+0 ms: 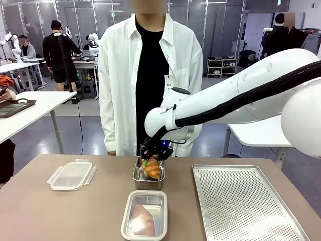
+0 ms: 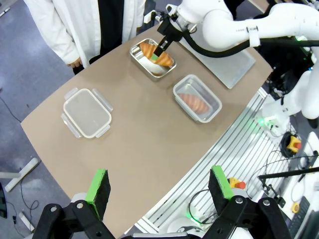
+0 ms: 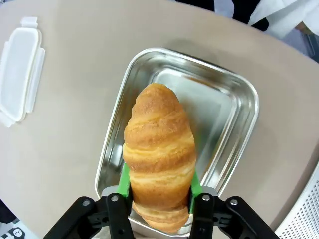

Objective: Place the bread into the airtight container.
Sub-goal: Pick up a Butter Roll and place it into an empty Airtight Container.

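The bread [image 3: 158, 149], a golden croissant, sits lengthwise in the steel airtight container [image 3: 234, 119], which stands at the table's far middle [image 1: 136, 175]. My right gripper [image 3: 159, 199] reaches down over it [image 1: 155, 153], and its green pads lie against both flanks of the bread's near end. In the left wrist view the same bread [image 2: 162, 59] lies in the steel container [image 2: 144, 64] under the right gripper [image 2: 160, 50]. My left gripper [image 2: 159, 191] hangs high above the table's near edge, open and holding nothing.
A clear container [image 1: 144, 215] holding another bread stands just in front of the steel one. A clear clip lid [image 1: 71, 174] lies at the left. A perforated metal tray [image 1: 241, 201] covers the right side. A person in a white shirt stands at the far edge.
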